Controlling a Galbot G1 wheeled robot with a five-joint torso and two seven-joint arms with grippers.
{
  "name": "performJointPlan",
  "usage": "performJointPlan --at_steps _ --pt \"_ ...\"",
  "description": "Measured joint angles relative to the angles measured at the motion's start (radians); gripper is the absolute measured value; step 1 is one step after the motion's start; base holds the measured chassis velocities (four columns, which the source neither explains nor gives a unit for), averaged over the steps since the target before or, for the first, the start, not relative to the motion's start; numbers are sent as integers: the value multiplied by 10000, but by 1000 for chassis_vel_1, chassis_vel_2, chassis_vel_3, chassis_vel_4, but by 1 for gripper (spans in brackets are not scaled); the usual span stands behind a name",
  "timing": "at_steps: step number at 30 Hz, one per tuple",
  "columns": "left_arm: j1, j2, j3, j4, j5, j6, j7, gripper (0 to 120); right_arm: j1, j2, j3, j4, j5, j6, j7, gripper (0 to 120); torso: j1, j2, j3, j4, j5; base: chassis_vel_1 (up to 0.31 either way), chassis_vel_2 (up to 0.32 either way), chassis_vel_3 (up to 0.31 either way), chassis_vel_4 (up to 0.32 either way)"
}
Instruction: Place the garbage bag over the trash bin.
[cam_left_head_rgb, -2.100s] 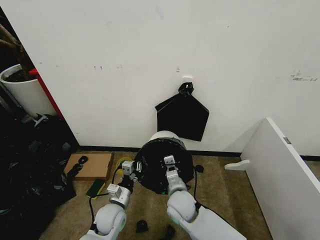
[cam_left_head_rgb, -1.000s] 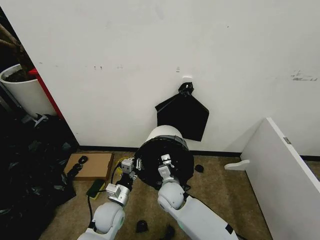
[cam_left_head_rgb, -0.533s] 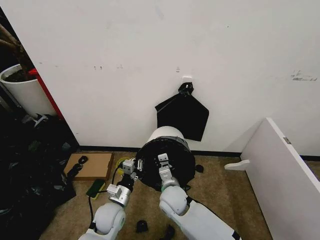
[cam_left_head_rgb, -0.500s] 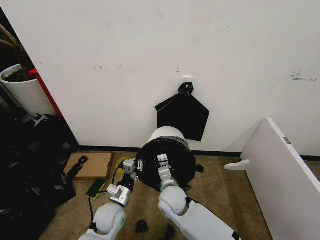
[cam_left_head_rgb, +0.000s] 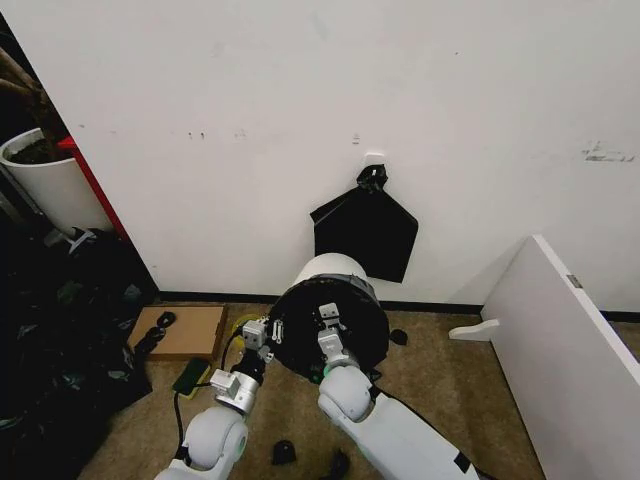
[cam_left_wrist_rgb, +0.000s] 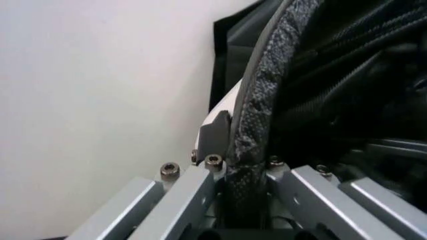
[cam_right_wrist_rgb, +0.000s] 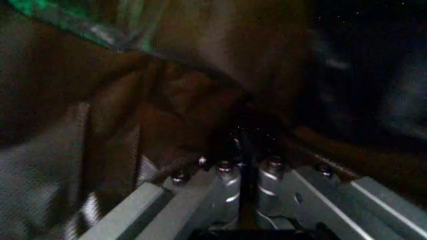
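Observation:
The trash bin (cam_left_head_rgb: 329, 269) lies tilted toward me on the carpet, its cream-white wall showing behind a dark mouth. The garbage bag (cam_left_head_rgb: 362, 330) is black glossy film stretched over the bin's rim and lining its opening. My left gripper (cam_left_head_rgb: 259, 336) is at the rim's left side, shut on the bag-wrapped rim (cam_left_wrist_rgb: 257, 115), with the white bin wall (cam_left_wrist_rgb: 223, 107) beside it. My right gripper (cam_left_head_rgb: 328, 322) is inside the mouth, shut on folds of bag film (cam_right_wrist_rgb: 193, 115).
A flat black bag with a knotted top (cam_left_head_rgb: 366, 232) hangs on the wall just behind the bin. Left stand a white pot with soil (cam_left_head_rgb: 45, 182), a heap of black sheeting (cam_left_head_rgb: 55, 330) and a cardboard box (cam_left_head_rgb: 183, 331). A white board (cam_left_head_rgb: 565, 340) leans at right.
My right gripper has shifted a little to the left inside the bin's mouth, and the bin has tipped slightly. The left gripper has kept its hold at the rim.

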Motion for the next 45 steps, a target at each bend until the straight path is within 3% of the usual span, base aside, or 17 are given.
performJointPlan --at_steps 1,3,9,13,16,18,20,21,24,30,40,45 --pt "-74 14 -14 3 -221 123 -19 0 -297 -304 76 302 -365 660 -486 0 0 0 0 0 1 0 0 0 0" --pt "-144 34 -31 2 -458 295 -78 0 -631 -625 90 659 -441 980 -751 0 0 0 0 -2 0 0 0 0 0" --pt "-427 118 -96 -132 -1184 943 -245 0 -1455 -1301 149 1772 -343 1516 -1190 0 0 0 0 -3 2 0 0 0 0" --pt "-539 185 -126 -150 -1361 995 -196 0 -1710 -1516 196 2586 -29 1299 -1074 0 0 0 0 0 1 0 0 0 0" --pt "-570 242 -148 -96 -1343 762 -14 0 -1852 -1758 134 3602 761 109 -696 0 0 0 -1 -1 0 0 0 0 0" --pt "-557 237 -160 51 -1130 380 149 0 -1843 -1873 37 4358 1853 -1444 -149 0 0 1 -1 -1 -1 0 0 0 0" --pt "-542 221 -163 92 -1062 242 201 0 -1810 -1877 8 4511 2246 -1888 56 0 0 0 -1 0 -1 0 0 0 0" --pt "-508 180 -162 162 -939 -56 311 0 -1673 -1828 -60 4814 3372 -2904 605 0 0 0 0 0 -2 0 0 0 0" --pt "-491 98 -162 281 -615 -646 512 0 -1329 -1602 -189 4932 4689 -4019 1383 0 0 0 0 0 -1 0 0 0 0" --pt "-476 45 -158 315 -384 -1021 708 0 -1003 -1294 -443 4568 4946 -4224 1561 0 0 0 0 0 0 0 0 0 0" --pt "-295 19 -129 101 -246 -1118 883 0 -624 -1066 -851 3076 2089 -4861 1680 0 0 0 1 0 0 0 0 0 0" --pt "-204 -24 -57 -6 -156 -1123 935 0 -379 -878 -821 2819 2328 -4996 1827 0 0 0 1 0 0 0 0 0 0"
